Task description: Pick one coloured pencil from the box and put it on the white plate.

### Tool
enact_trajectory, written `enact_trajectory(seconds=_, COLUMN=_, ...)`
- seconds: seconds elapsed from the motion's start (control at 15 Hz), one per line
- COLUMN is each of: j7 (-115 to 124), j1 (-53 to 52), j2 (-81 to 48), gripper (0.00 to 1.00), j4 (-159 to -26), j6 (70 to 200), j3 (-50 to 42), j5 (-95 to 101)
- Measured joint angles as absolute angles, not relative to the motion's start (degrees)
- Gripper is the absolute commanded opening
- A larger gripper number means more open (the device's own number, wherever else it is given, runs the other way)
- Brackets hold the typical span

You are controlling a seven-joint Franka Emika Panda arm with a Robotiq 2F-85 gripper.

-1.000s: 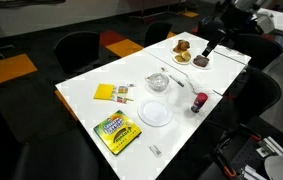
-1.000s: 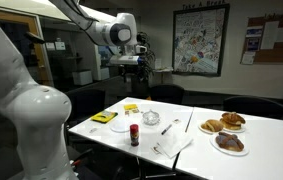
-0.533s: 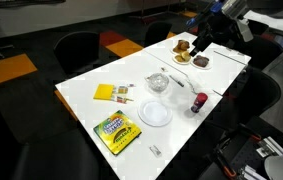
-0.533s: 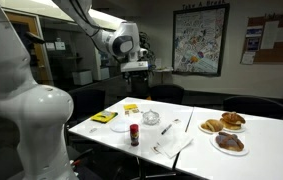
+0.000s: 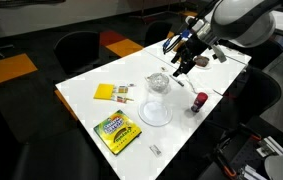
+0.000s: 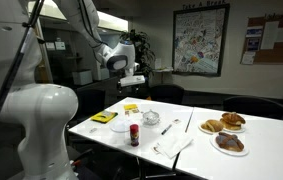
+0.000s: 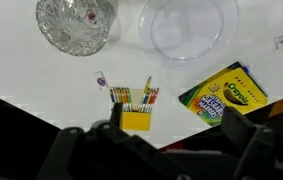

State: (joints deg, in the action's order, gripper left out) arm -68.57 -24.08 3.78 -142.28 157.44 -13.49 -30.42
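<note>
The yellow box (image 5: pixel 105 93) lies flat near the table's left edge, with coloured pencil ends (image 5: pixel 124 94) sticking out of one short side. In the wrist view the box (image 7: pixel 135 120) and its pencils (image 7: pixel 133 96) sit at centre. The white plate (image 5: pixel 155 113) is in the middle of the table and also shows in the wrist view (image 7: pixel 188 24). My gripper (image 5: pixel 179 67) hangs open and empty in the air above the table, past the glass bowl. Its dark fingers (image 7: pixel 161 150) frame the lower wrist view.
A clear glass bowl (image 5: pixel 158 82) stands beside the plate. A green-and-yellow crayon pack (image 5: pixel 116 131) lies near the front edge and also shows in the wrist view (image 7: pixel 224 92). A red jar (image 5: pixel 198 103) stands at the right. Food plates (image 6: pixel 226 124) are at the far end.
The arm has swung toward the middle of the table and come lower. Nothing on the table has moved.
</note>
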Motion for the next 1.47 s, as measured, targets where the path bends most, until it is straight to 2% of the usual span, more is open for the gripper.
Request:
enact_trajectory(seconds=0.53, j7=-69.97, j1=-24.86, j2=0.34, gripper=1.0, j4=-141.86, j6=159.67, j3=-13.58, j5=-33.35)
enact_trajectory(seconds=0.93, j7=-79.93, j1=-26.32, j2=-9.29, gripper=1.0, j4=-138.1, j6=170.82, j3=-8.96, j5=-52.34)
enact_trajectory(seconds=1.47, j7=-91.07, j1=-24.02, j2=-21.81, gripper=1.0, j4=-127.03, j6=172.73, j3=-4.35, j5=-70.91)
